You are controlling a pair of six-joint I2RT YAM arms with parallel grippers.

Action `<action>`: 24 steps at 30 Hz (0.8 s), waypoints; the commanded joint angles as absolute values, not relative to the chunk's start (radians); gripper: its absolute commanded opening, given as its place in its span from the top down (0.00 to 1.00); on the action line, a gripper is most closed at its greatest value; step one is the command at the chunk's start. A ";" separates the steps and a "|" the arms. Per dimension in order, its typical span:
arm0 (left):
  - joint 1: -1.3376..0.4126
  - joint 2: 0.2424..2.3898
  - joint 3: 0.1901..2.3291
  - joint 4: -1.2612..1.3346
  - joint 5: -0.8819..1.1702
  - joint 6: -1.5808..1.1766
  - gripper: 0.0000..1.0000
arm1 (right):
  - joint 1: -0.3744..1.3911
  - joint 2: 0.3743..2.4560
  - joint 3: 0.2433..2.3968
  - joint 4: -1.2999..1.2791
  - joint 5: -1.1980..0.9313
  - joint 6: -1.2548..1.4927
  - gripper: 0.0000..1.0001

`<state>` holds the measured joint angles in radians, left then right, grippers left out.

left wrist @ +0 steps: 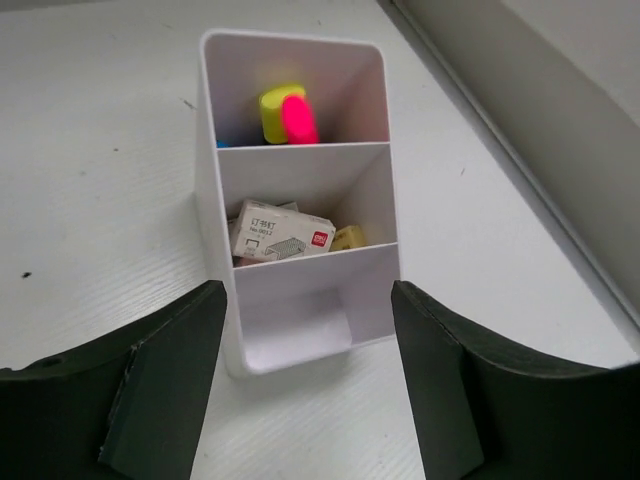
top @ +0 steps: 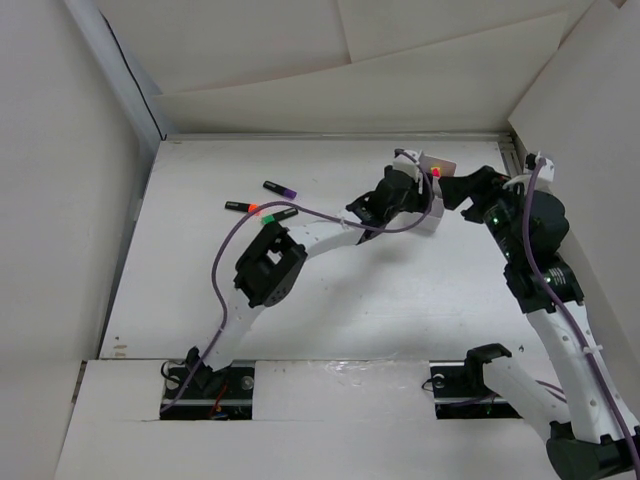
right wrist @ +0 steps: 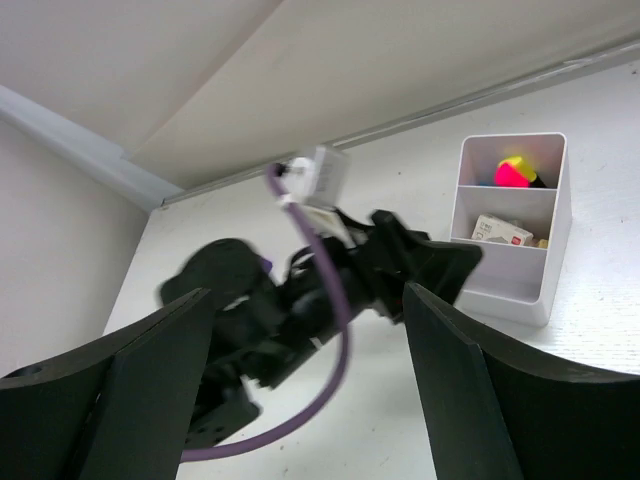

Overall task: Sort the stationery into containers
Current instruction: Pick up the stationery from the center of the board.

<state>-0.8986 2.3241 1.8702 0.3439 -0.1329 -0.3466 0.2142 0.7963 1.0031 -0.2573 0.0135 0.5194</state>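
Overhead, the left arm (top: 320, 236) half hides the box (top: 446, 162); left hand (left wrist: 305, 295) and right hand (right wrist: 305, 295) gape empty.

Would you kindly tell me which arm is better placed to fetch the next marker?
Left. The left gripper is open and empty at the white box, and the three loose markers lie on its side, beside its forearm. The right gripper sits farther off, with the left arm in between.

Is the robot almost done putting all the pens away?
Partly. The yellow marker and pink marker stand in the far compartment of the white box; a staple box lies in the middle one. Left gripper and right gripper are open and empty. Left on the table: purple-ended marker, orange-ended marker, green-ended marker.
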 commanded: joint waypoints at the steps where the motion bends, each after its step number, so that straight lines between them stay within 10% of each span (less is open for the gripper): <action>1: -0.897 2.102 1.749 0.506 -0.185 -0.353 0.38 | 0.206 0.772 0.988 -0.200 0.008 0.506 0.18; 6: -0.864 1.895 1.542 0.476 -0.305 -0.408 0.39 | 0.206 0.772 0.979 -0.190 -0.018 0.506 0.30; 11: -0.776 1.743 1.320 0.397 -0.345 -0.521 0.40 | 0.206 0.781 0.950 -0.181 -0.046 0.506 0.83; 13: -0.738 1.660 1.187 0.388 -0.395 -0.541 0.40 | 0.206 0.781 0.950 -0.181 -0.046 0.506 0.91; 24: -0.574 1.638 1.132 0.125 -0.512 -0.695 0.45 | 0.206 0.813 0.920 -0.153 -0.107 0.506 0.78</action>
